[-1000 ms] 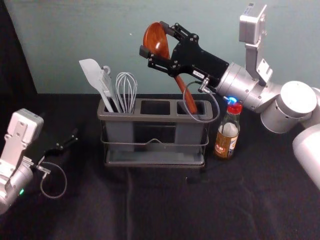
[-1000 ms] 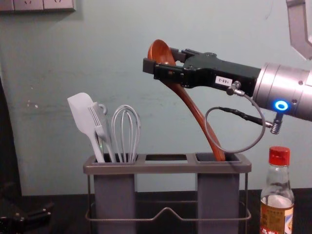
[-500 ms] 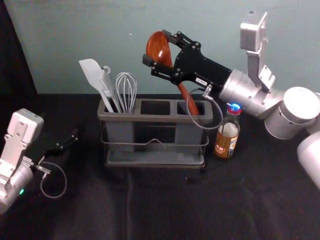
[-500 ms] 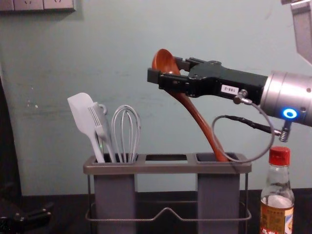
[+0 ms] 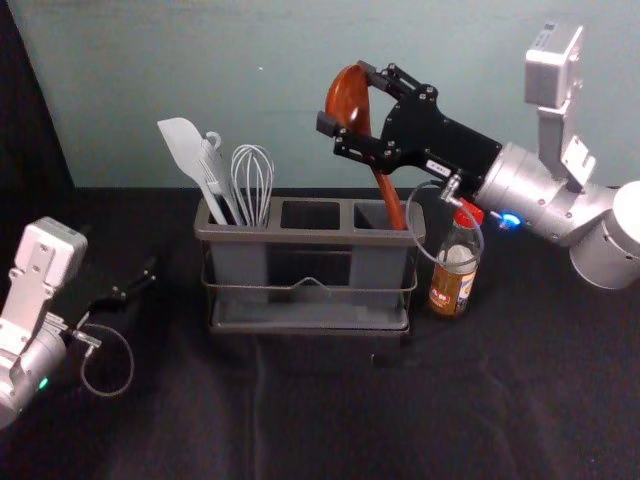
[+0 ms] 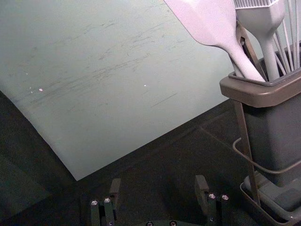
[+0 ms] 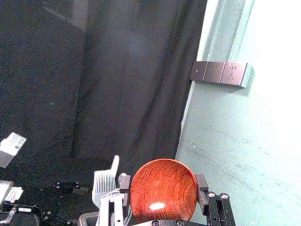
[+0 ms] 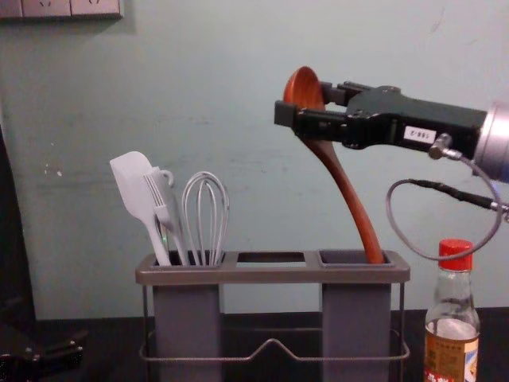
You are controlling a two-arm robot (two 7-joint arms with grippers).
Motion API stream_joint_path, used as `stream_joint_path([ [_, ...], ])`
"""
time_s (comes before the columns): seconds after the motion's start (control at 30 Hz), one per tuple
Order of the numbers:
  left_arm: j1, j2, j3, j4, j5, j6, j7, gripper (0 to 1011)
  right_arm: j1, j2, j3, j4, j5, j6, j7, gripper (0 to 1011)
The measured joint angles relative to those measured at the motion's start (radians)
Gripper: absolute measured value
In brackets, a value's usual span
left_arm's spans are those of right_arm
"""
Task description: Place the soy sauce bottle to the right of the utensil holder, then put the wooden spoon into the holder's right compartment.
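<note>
Over black cloth (image 5: 320, 420), near pale wall (image 5: 200, 60), right claw (image 5: 348, 98) grips spoon (image 5: 352, 106).

Plain wall (image 5: 220, 60), pale grey-green, behind bench; scuffs (image 6: 106, 73) in long slanting streaks, plus a few small white specks (image 8: 52, 170). Bench (image 5: 310, 420) black, cloth-like, soft creases, far edge runs along the wall. Dark curtain (image 7: 127, 84) at the robot's left, hanging in vertical folds, meets the wall. Three-section socket panel (image 8: 60, 7) mounted on the wall, high up near the curtain, slots visible. Pale upright trim (image 7: 228, 28) above the panel. Light uneven: wall very bright in part of right wrist view, curtain dim.
</note>
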Motion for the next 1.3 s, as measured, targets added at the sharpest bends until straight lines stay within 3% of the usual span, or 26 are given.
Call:
stream_joint_path([
  [0.9,0.0,0.0,0.0,0.0,0.0,0.0,0.0,1011,-0.104,0.146,0.045,-0.175,0.03,0.085,-0.028,840],
  [1.3,0.0,0.0,0.0,0.0,0.0,0.0,0.0,1011,-0.109,0.137,0.045,-0.143,0.047,0.072,-0.017,840],
])
